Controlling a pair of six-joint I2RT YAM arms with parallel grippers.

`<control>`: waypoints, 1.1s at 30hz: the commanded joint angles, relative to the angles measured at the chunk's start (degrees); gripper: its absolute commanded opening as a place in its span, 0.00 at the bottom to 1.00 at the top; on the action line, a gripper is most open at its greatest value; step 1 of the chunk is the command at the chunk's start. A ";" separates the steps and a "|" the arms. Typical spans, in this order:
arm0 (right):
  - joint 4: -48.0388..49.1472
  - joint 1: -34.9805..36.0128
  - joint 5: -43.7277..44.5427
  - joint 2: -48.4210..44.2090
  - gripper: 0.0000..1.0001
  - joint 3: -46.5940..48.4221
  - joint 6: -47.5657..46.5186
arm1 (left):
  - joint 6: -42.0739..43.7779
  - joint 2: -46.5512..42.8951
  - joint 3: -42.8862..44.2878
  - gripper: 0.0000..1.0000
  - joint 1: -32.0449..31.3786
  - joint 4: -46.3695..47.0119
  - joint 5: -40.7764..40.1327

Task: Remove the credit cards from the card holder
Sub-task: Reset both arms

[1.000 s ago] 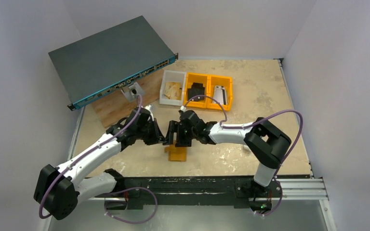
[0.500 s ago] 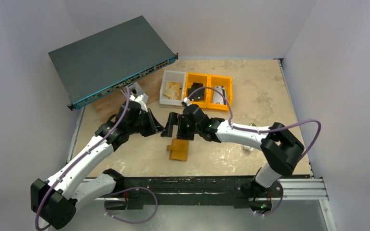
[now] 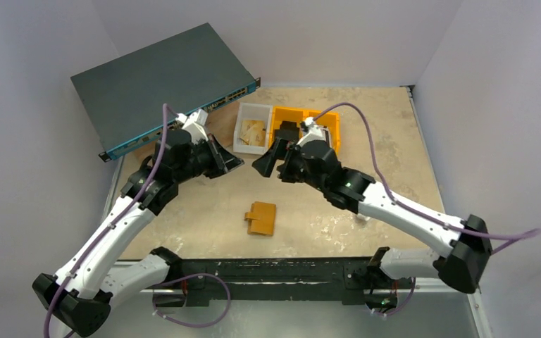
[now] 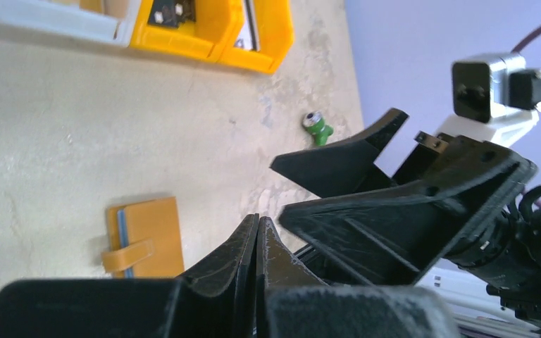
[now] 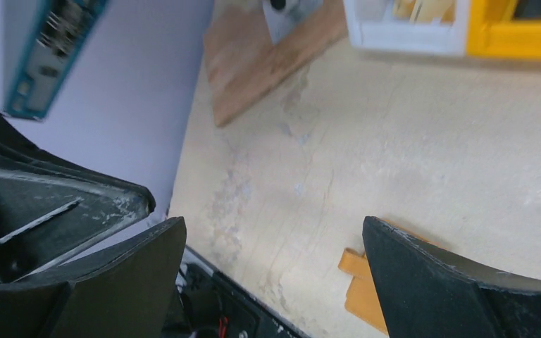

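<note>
The card holder [image 3: 261,219], a tan-orange wallet, lies closed on the table near the front edge, its snap tab across it and a blue edge showing. It also shows in the left wrist view [image 4: 144,236] and partly behind a finger in the right wrist view [image 5: 363,289]. No cards are visible. My left gripper [image 3: 237,163] is shut and empty, raised above and behind the holder; its tips [image 4: 257,222] are pressed together. My right gripper [image 3: 270,158] is open wide and empty [image 5: 273,224], raised facing the left gripper.
A network switch [image 3: 162,84] leans at the back left over a wooden board [image 3: 172,158]. A white bin [image 3: 252,128] and two orange bins [image 3: 310,130] stand at the back centre. A small green object [image 4: 317,128] lies on the table to the right.
Both grippers have lifted off the card holder and moved back toward the bins. The card holder stays lying on the table.
</note>
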 commanded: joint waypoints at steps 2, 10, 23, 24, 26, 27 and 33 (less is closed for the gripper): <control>-0.97 -0.29 14.32 -11.31 0.99 -1.15 -3.91 | 0.38 -0.89 6.35 0.00 0.38 1.63 0.37; 0.39 -0.46 20.75 -18.52 0.99 -2.61 -10.79 | 0.38 -1.12 8.82 0.00 0.38 1.63 0.37; -2.14 -0.74 18.48 -15.29 0.99 -0.52 -13.19 | 0.38 -2.32 7.03 0.00 0.41 1.63 0.37; -2.18 -0.80 18.42 -15.14 0.99 -0.56 -13.10 | 0.38 -2.36 6.94 0.00 0.39 1.63 0.37; -2.13 -0.82 18.22 -15.06 0.99 -0.56 -12.93 | 0.38 -2.45 6.91 0.00 0.43 1.63 0.37; -2.09 -0.83 18.10 -14.97 0.99 -0.56 -12.88 | 0.38 -2.53 6.90 0.00 0.39 1.63 0.37; -2.11 -0.93 17.74 -15.30 0.99 -1.06 -12.48 | 0.38 -2.97 6.48 0.00 0.38 1.63 0.37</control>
